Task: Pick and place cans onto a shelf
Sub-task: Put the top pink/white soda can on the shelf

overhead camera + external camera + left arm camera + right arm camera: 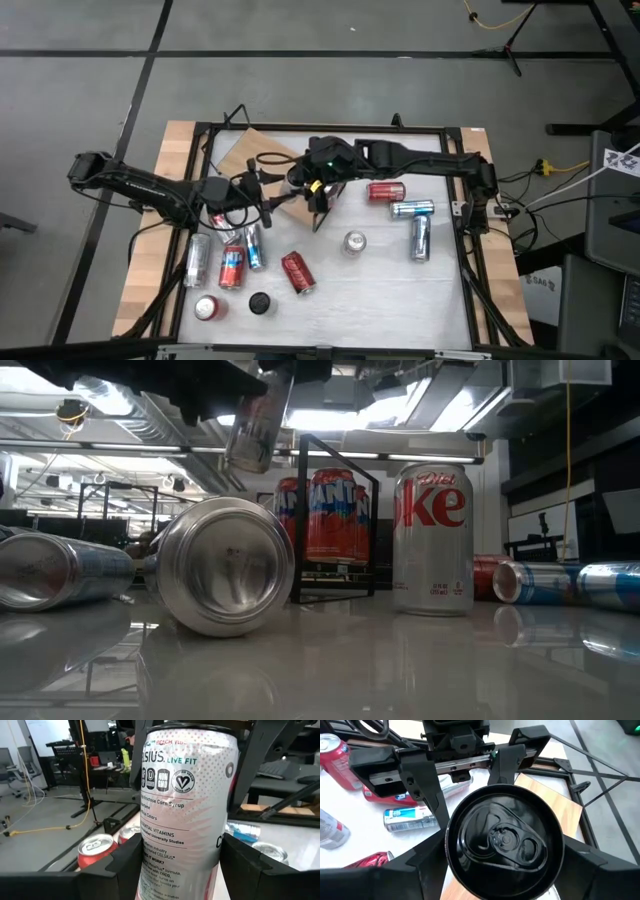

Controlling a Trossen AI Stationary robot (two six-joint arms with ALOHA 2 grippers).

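From above I see both grippers meet at the shelf (262, 160) edge. Low: a Diet Coke can (432, 538) stands on the white table (400, 670). My left gripper (175, 855) clamps a Celsius can (185, 805); my right gripper (502, 855) is still open around its black top (504, 840).

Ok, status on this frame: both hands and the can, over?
Left hand clamped on one white Celsius can, held above the table, right hand still open around it. Shelf right beside them. Loose cans lie below.
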